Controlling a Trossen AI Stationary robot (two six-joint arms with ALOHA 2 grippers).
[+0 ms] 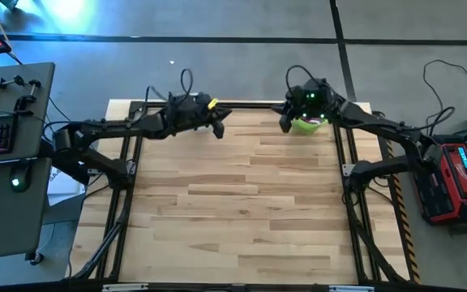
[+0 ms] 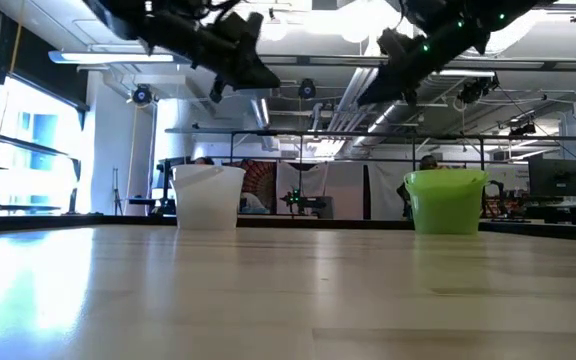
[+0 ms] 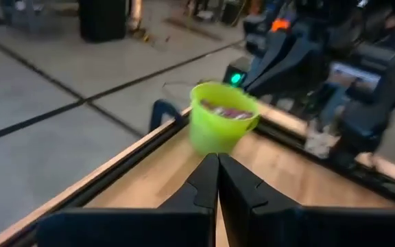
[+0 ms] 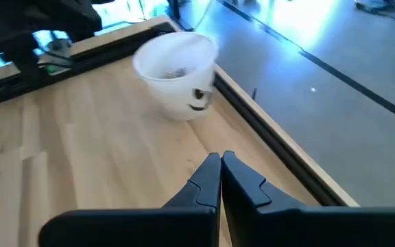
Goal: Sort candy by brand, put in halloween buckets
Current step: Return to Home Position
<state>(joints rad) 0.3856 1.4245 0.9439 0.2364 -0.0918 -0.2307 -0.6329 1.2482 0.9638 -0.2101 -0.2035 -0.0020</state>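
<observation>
The left gripper's [image 3: 218, 158] two dark fingers [image 3: 201, 185] are pressing together tip to tip, holding nothing. The right gripper's [image 4: 221, 158] fingers [image 4: 204, 182] are meeting the same way, with only a hairline between them and nothing in them. Both pairs are hanging above the wooden table [image 1: 242, 211], clear of its surface. Ahead of the left fingertips, a little way off, the lime green bucket [image 3: 221, 127] is standing upright at the table's edge, with magenta packets of candy [image 3: 228, 110] showing inside its rim; the right arm is rising just behind it. Ahead of the right fingertips the white bucket [image 4: 177, 68] is standing upright beside the same edge rail, with a few small dark pieces lying in its bottom, too blurred to name. From table height, the white bucket [image 2: 208, 195] and green bucket [image 2: 446, 200] are sitting well apart, each with a gripper above it. No loose candy is showing on the wood, so sorting appears finished and the arms are likely heading home. To do this well, each arm should be rising first, keeping its fingers closed and high above the bucket rims, then drawing back toward its own side, so that neither pail gets tipped and the arms do not cross.
</observation>
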